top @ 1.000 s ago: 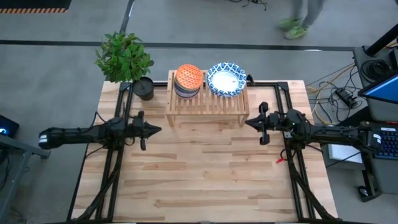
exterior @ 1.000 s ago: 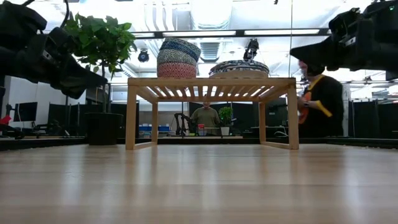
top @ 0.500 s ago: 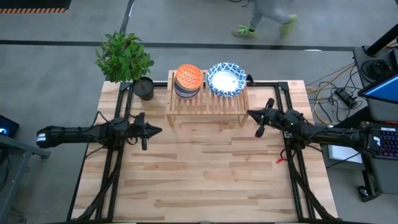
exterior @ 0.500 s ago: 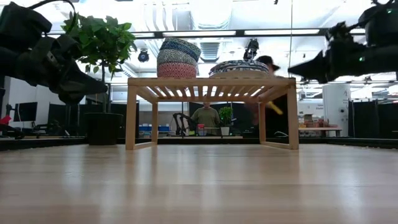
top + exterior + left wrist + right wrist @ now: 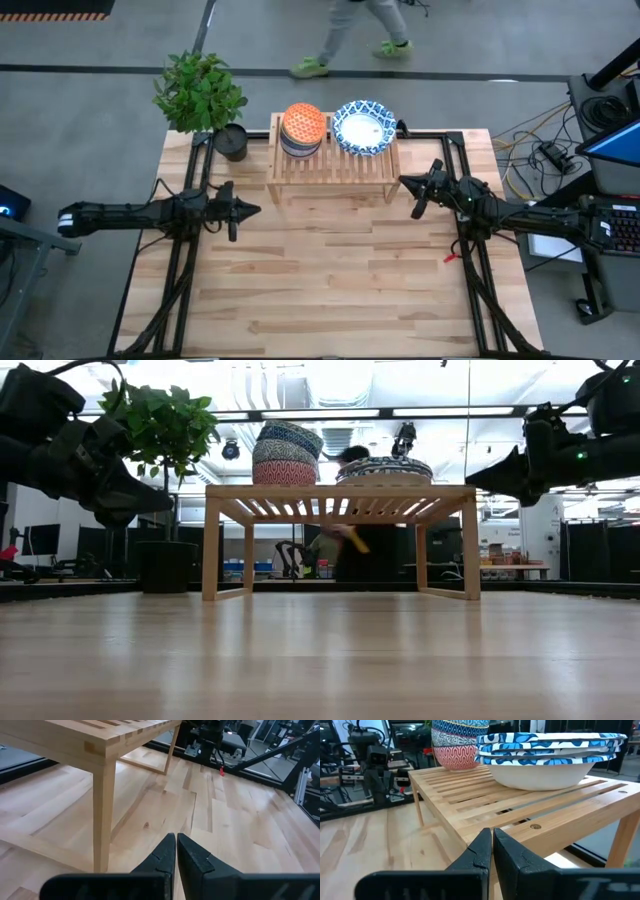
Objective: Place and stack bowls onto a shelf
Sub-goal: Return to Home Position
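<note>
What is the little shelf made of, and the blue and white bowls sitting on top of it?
The shelf looks like pale, unpainted wood: grain lines and joints show along its slats and legs. The blue-rimmed bowls look like glazed ceramic, smooth and slightly shiny with a white body and a painted pattern, though hard plastic cannot be ruled out.

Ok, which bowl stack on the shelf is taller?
The small patterned stack, nearer the plant; it is narrow and tall, while the wide blue-rimmed stack sits lower.
</note>
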Tool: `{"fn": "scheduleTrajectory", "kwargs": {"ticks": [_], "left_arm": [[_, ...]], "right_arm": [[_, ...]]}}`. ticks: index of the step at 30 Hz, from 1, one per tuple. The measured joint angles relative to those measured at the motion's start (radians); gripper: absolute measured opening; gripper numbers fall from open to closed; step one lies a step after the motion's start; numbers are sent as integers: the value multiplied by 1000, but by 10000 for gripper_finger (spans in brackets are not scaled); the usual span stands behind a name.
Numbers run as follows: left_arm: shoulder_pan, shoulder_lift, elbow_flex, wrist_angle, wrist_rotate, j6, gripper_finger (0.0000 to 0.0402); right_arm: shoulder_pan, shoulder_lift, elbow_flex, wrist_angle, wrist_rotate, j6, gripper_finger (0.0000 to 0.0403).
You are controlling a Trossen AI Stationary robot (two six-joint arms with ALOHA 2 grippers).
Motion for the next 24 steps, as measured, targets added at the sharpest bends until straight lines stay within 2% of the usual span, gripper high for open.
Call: {"fn": "scheduleTrajectory", "kwargs": {"ticks": [24], "left_arm": [[0,6,2,1,2,0,0]], "right_arm": [[0,0,0,0,-1,10,9]]}}
